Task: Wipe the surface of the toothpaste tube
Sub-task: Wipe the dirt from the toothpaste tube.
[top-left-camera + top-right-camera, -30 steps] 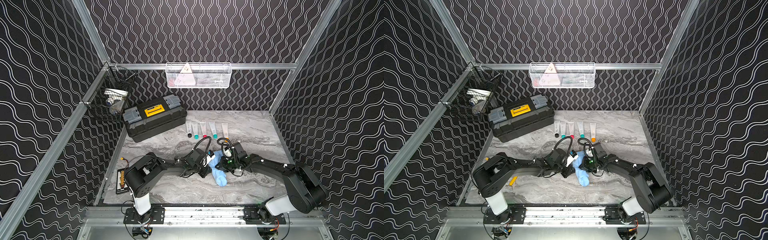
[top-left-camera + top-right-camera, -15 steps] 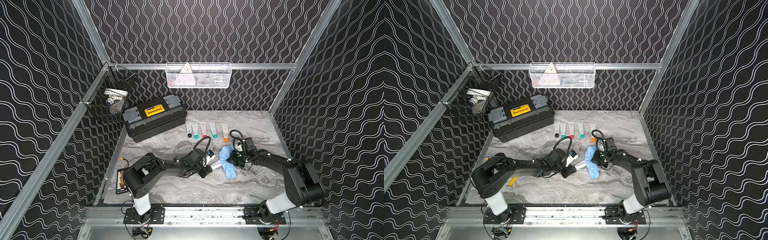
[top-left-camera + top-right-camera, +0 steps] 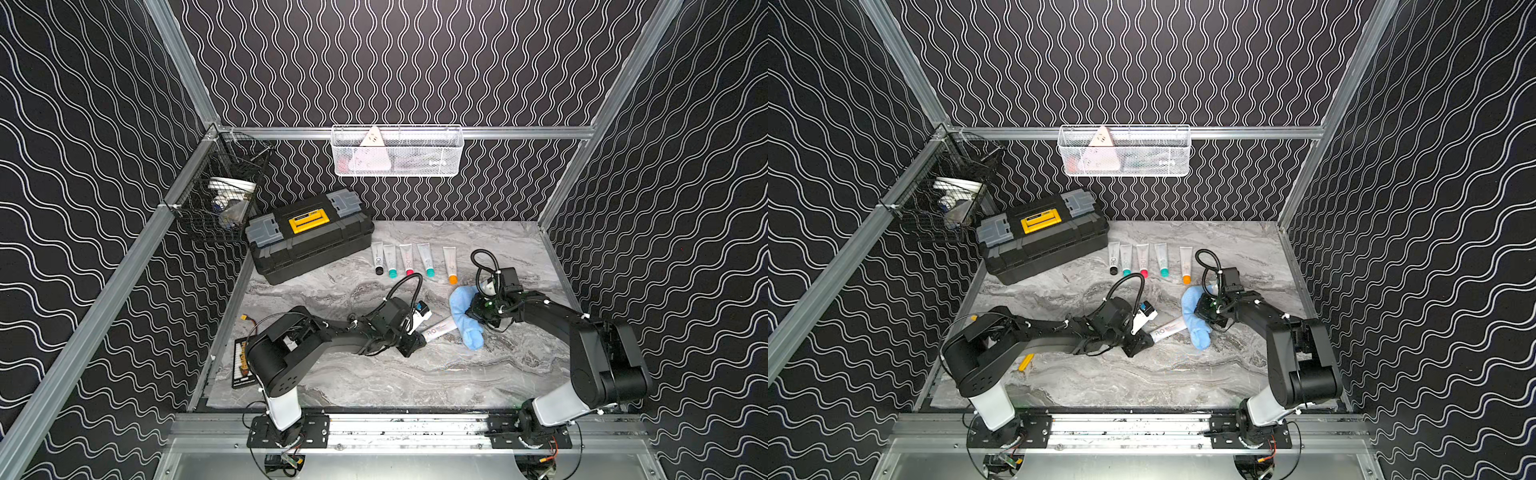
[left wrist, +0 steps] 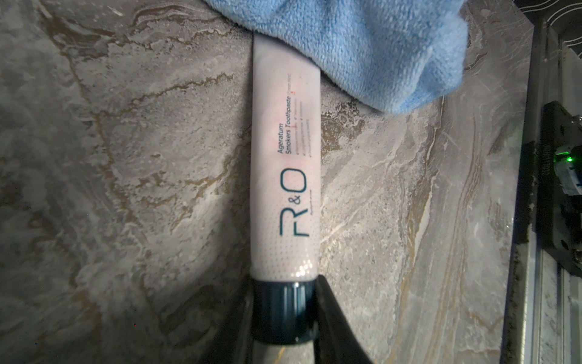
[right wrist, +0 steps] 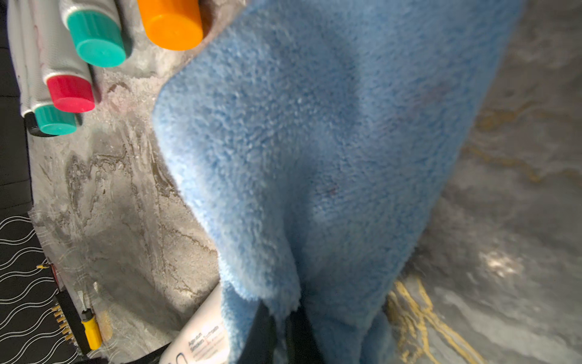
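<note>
**Grip state.** The left hand is clamped on the dark cap of the tube. The right hand is clenched on a fold of the blue cloth.

**Position.** In both top views the tube lies flat on the worktop. Its cap end is in the left hand and its tail points toward the right hand. The cloth drapes over the tail end. The printed length between cloth and cap is bare. The right hand sits just past the tail, and the tube shows beside its fingertips in the right wrist view.

**Step in hand.** Judged a wiping stroke along the tube.

**Recommendations.**
- Hold the cap firmly so the tube cannot slide or roll under the cloth.
- Draw the cloth lengthwise toward the cap with light downward pressure, so that the pile bears on the tube and not the fingertips.
- Cover the full width, since the cloth hangs to one side.
- Watch the row of spare tubes. The orange-capped one lies near the cloth's edge and could be dragged.
</note>
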